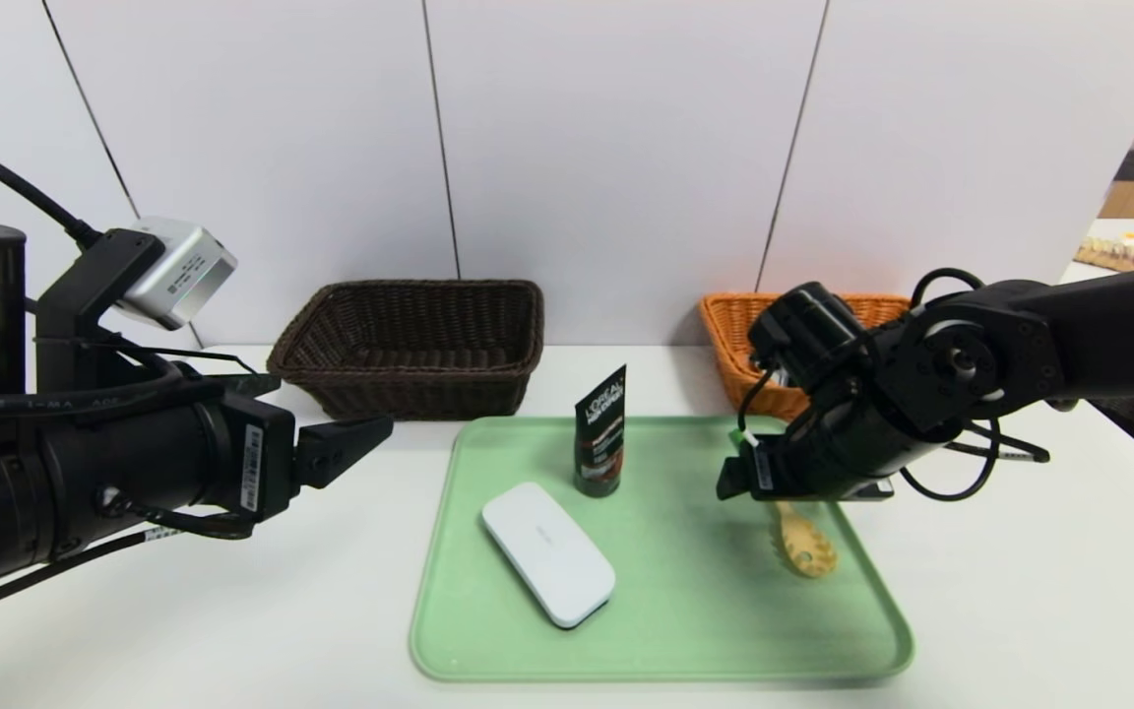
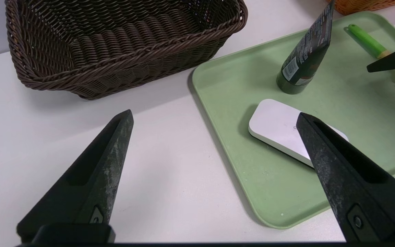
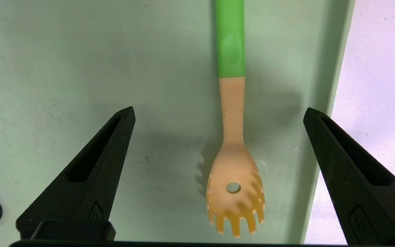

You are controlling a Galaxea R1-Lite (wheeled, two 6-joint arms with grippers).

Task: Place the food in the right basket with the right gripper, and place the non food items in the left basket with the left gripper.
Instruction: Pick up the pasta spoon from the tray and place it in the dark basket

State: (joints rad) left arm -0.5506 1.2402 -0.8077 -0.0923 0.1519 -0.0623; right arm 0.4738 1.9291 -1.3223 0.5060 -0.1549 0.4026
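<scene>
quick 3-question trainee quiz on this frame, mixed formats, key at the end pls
1. True or false: the right gripper is shut on the pasta spoon.
2. Which item stands upright on the green tray? A) white case B) dark tube C) the pasta spoon
3. Fill in: the left gripper hangs open over the table, near the ____ basket.

Key:
1. False: open, hanging above the spoon.
2. B
3. dark brown

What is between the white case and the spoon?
Only bare green tray lies between the white case and the pasta spoon, seen in the head view.
</scene>
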